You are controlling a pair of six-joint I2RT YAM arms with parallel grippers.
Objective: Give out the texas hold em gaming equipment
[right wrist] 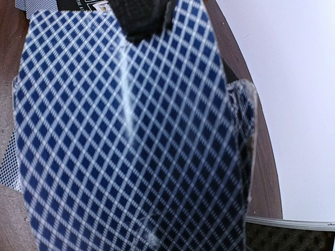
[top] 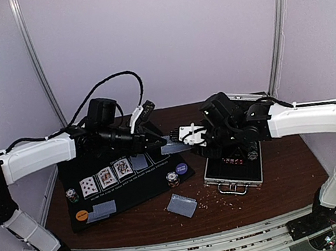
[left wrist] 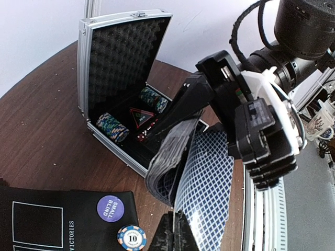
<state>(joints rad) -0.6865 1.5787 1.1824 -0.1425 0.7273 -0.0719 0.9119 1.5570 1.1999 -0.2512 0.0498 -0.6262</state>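
Observation:
My right gripper point(top: 182, 138) is shut on a deck of blue diamond-backed playing cards point(left wrist: 163, 162), held in the air left of the case. My left gripper point(left wrist: 175, 230) is shut on the near edge of the deck's top card point(left wrist: 209, 183), which bows away from the rest. In the right wrist view that card's back point(right wrist: 131, 146) fills the picture and hides my own fingers; the left fingertips point(right wrist: 144, 18) show at the top. On the black mat point(top: 134, 192) lie three face-up cards point(top: 106, 176), a face-down card point(top: 138, 162), two chip stacks point(top: 71, 195) point(top: 173, 179), a purple disc point(left wrist: 110, 208) and an orange disc point(top: 82, 214).
The silver case point(left wrist: 84, 68) stands open on the table's right half, with chips point(left wrist: 112, 127) in its black lining. More face-down cards lie at the mat's front left point(top: 101, 210) and on the wood point(top: 182, 205) in front of the mat. Crumbs dot the wood.

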